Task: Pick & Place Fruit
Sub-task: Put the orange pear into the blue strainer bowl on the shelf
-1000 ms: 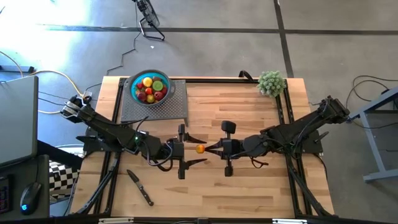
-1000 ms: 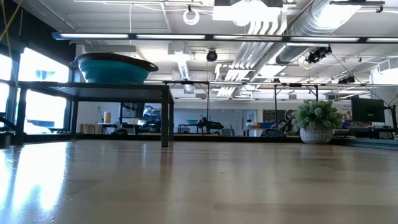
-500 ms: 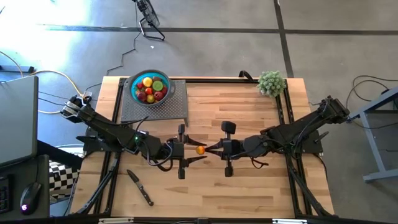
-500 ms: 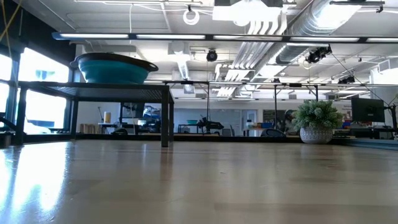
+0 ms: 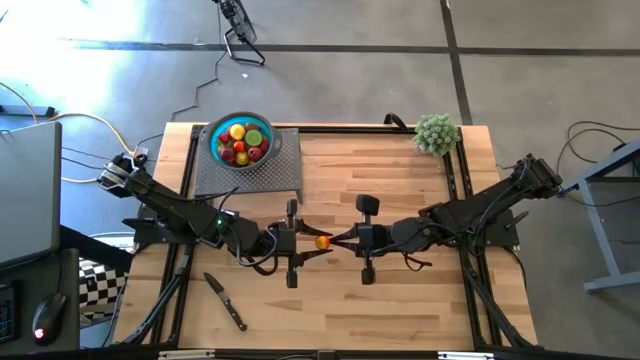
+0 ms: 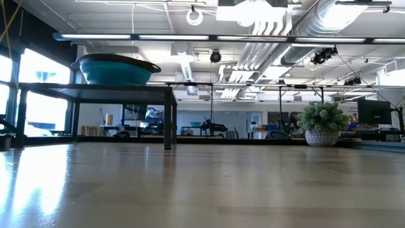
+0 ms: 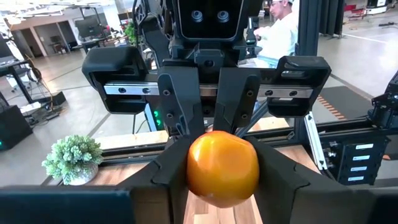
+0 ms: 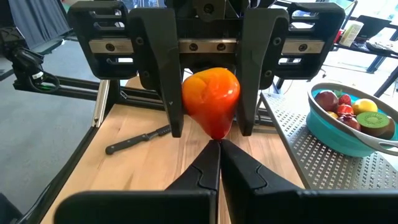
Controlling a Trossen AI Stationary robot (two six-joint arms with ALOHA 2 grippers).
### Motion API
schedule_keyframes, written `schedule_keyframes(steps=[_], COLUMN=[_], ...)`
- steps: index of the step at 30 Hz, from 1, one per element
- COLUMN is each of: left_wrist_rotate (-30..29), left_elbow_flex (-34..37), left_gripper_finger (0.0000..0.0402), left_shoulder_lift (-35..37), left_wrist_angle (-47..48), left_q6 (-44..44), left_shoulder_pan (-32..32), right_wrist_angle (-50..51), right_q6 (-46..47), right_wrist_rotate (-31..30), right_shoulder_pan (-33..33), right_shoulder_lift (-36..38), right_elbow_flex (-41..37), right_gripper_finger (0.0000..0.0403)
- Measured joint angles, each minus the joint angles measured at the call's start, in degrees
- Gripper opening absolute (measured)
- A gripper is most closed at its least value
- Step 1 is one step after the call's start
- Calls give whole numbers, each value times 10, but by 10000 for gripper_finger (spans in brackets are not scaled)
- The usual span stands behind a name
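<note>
A small orange fruit (image 5: 322, 241) hangs in the air over the middle of the table, between my two grippers, which face each other. My left gripper (image 5: 313, 242) comes from the table's left and has its fingers on either side of the fruit (image 7: 222, 167). My right gripper (image 5: 335, 240) comes from the right, shut at the fruit's pointed end. Several red, yellow and green fruits lie in the teal bowl (image 5: 215, 135) at the far left, which stands on a grey perforated stand (image 5: 250, 178). My left gripper pinches the orange fruit's two rounded sides (image 8: 186, 93) between its two fingers (image 8: 175, 93), reaching in level from the table's left. The fruit is clear of the table. My right gripper has its shut fingertips (image 8: 217, 158) on the fruit's narrow pointed end (image 8: 217, 132), coming almost level from the table's right.
A black-handled knife (image 5: 226, 301) lies near the front left. A fuzzy green plant ball (image 5: 437, 132) stands at the far right corner. In the low view, only the bowl (image 6: 114, 68) on its stand (image 6: 101, 92) and the plant (image 6: 323, 123) show.
My left gripper's fingers have closed in from wide open onto the sides of the orange fruit. Both arms and the fruit have kept their place.
</note>
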State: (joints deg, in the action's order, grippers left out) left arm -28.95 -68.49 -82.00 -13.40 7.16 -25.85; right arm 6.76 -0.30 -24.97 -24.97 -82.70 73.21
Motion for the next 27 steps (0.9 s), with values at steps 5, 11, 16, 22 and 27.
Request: schedule_keyframes(steps=[5, 11, 16, 22, 27], left_wrist_rotate=[0, 0, 0, 0, -3], left_elbow_flex=[0, 0, 0, 0, 0], left_gripper_finger=[136, 136, 136, 136, 136], left_shoulder_lift=[0, 0, 0, 0, 4], left_wrist_angle=[0, 0, 0, 1, 17], left_q6=[0, 0, 0, 0, 1], left_shoulder_pan=[0, 0, 0, 0, 0], right_wrist_angle=[0, -1, -1, 0, 45], right_q6=[-3, -17, -44, -41, -29], right_wrist_rotate=[0, 0, 0, 0, -8], right_shoulder_pan=[0, 0, -6, -10, -13], right_shoulder_lift=[0, 0, 0, 0, 4], right_elbow_flex=[0, 0, 0, 0, 0], right_gripper_finger=[2, 4, 39, 142, 219])
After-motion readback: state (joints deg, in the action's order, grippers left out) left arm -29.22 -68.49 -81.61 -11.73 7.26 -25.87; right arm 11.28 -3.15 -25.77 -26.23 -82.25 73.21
